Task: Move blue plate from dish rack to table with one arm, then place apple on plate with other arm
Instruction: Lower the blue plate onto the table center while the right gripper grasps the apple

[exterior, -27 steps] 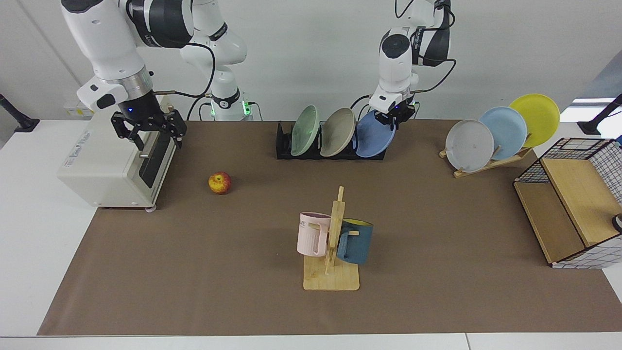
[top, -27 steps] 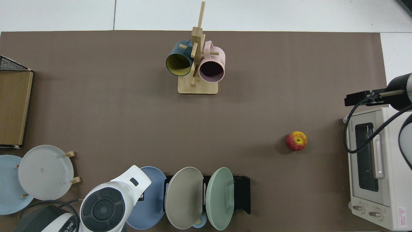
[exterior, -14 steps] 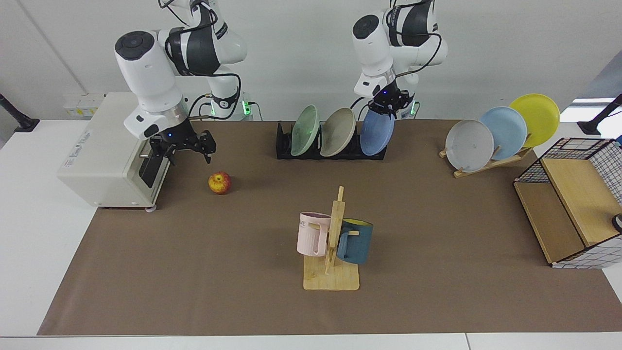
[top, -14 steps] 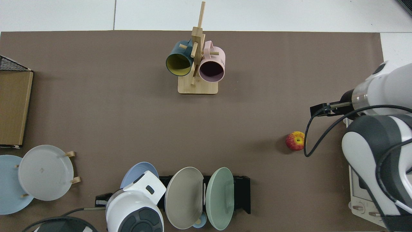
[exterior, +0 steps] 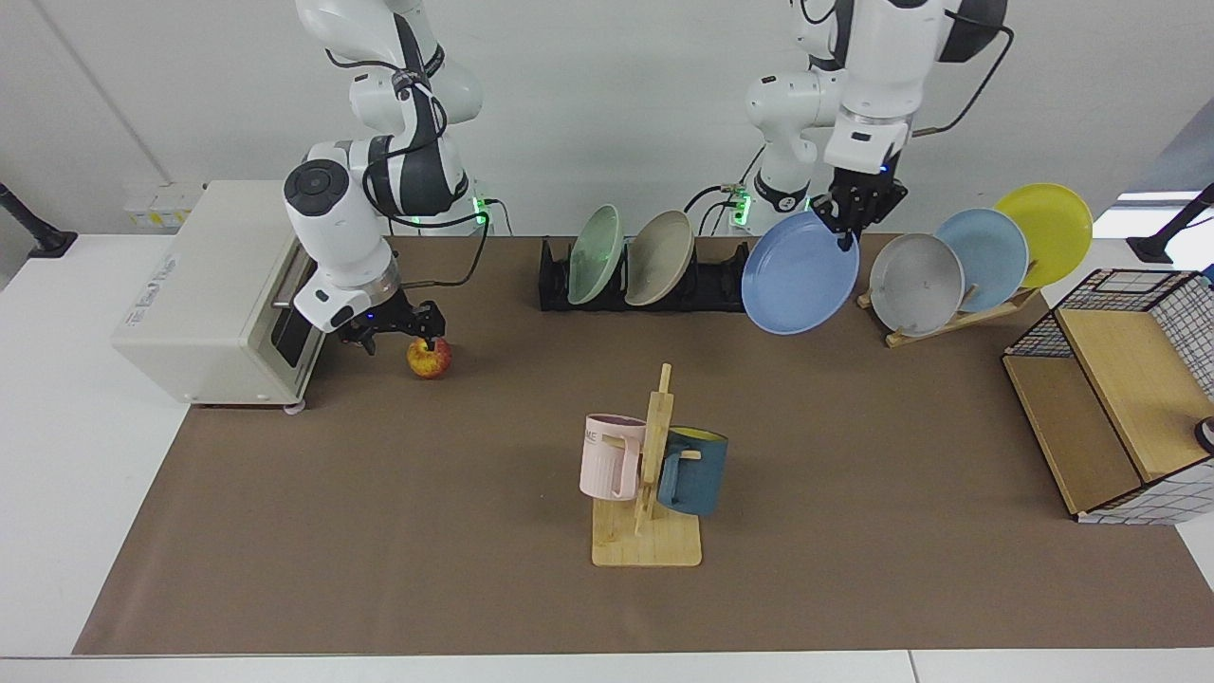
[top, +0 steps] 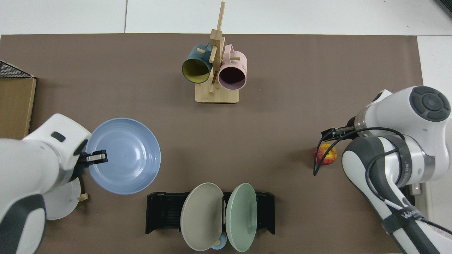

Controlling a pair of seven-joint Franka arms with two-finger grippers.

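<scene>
Brown tabletop (exterior: 379, 531) carries the black dish rack (exterior: 721, 285), its end slot vacated. The blue plate (exterior: 800, 273) hangs tilted in the air beside it, rim pinched by the left pincer (exterior: 847, 230). Right pincer (exterior: 403, 334), spread, sits just beside the apple (exterior: 429, 358)

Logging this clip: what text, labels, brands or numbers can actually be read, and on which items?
"ME": end of a word on the pink mug; the rest is hidden.
Side label on the white toaster oven: too blurred to read.
Lettering on the right arm's link: too small to read.
Nothing else bears text.
</scene>
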